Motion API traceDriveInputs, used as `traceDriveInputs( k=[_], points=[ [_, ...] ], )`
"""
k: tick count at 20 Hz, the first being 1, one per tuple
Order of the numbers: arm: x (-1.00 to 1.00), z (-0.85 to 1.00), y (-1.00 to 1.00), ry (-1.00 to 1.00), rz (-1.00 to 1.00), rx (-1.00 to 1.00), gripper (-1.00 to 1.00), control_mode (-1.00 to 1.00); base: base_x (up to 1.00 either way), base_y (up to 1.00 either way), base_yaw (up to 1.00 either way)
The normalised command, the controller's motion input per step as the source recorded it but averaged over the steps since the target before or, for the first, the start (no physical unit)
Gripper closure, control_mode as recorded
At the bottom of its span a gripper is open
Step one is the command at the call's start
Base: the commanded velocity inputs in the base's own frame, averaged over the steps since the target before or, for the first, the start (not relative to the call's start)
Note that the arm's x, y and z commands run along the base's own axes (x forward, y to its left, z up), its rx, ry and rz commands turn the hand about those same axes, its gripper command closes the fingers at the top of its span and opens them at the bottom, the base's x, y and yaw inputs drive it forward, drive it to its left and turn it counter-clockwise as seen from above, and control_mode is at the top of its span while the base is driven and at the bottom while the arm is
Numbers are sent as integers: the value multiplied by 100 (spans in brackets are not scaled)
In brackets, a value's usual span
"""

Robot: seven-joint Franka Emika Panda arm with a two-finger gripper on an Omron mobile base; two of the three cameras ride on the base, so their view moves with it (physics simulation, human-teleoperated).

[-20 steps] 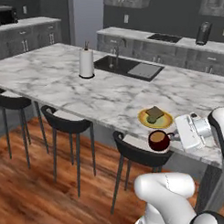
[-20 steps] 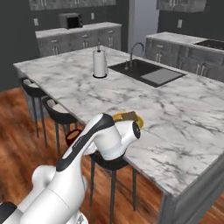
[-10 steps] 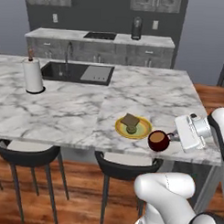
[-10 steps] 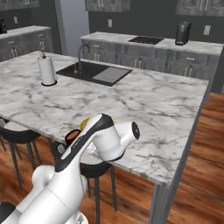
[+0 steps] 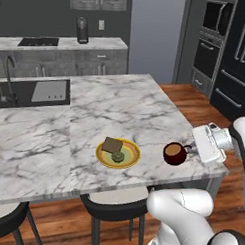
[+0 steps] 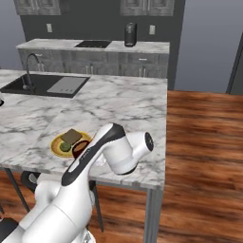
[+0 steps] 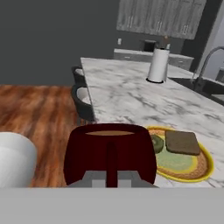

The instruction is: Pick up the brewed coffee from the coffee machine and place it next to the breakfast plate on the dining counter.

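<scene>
The mug of coffee (image 5: 173, 153) is in the gripper (image 5: 189, 149) right now, held by its handle side and carried upright, with the brown liquid showing level near the rim in the hand view (image 7: 109, 154). It sits low over the near edge of the dining counter (image 5: 130, 102), just to the right of the breakfast plate (image 5: 118, 153) with its toast slice (image 5: 112, 144) and little green bite (image 5: 118, 156). Honestly can't tell from the left base view whether the mug's bottom is touching the marble or hanging just above it.

So my read: the pickup and the carry are done, and this is the placing step. The coffee machine (image 5: 82, 30) is way back on the far counter by the cooktop (image 5: 38, 41), well apart from all this.

What the next bit calls for, I'd guess: ease the mug straight down until it rests flat on the marble beside the plate, keep it level so nothing sloshes, then open the fingers and back off without dragging the handle. The spot is close to the counter's front edge with a bar stool (image 5: 119, 207) below, so nudging it a touch inward wouldn't hurt.
</scene>
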Motion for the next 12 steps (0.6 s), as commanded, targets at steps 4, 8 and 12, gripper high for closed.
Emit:
traceDriveInputs(
  k=[4, 8, 12],
  points=[
    [61, 0, 29, -38, -37, -7, 100, -100, 0, 0, 0],
    [59, 0, 0, -26, -13, 1, 100, -100, 0, 0, 0],
    [90, -18, 0, -15, -2, 5, 100, -100, 0, 0, 0]
  ],
)
